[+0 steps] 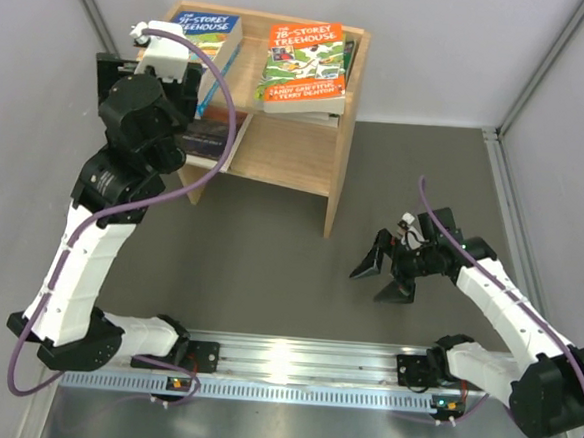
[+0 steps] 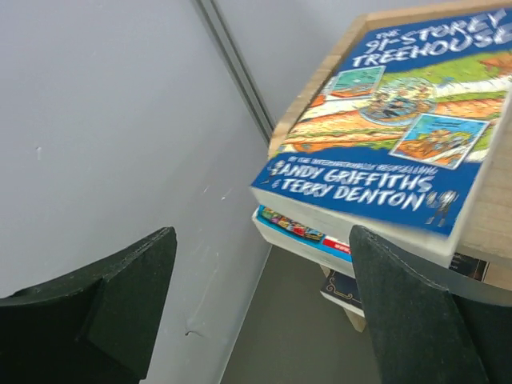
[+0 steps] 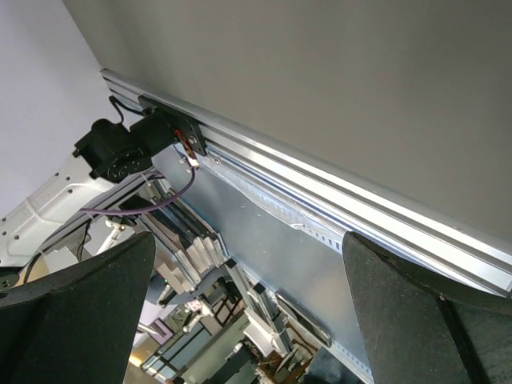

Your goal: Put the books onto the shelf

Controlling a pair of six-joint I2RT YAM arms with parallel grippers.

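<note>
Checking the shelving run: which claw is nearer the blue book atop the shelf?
Left. The left claw is just beside the blue book; the right claw is low over the table, off to the right of the shelf.

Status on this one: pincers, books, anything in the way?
Left pincer open, empty, beside blue book on shelf top. Right pincer open, empty, over table. Books on both tiers. Nothing blocking.

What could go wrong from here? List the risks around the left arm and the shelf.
1. The blue book seems to jut out past the top edge of the shelf, so it could tip or slide off.
2. The left gripper hangs open right beside that book. If the arm pulls back carelessly, a finger might catch the book's corner and drag it down.
</note>
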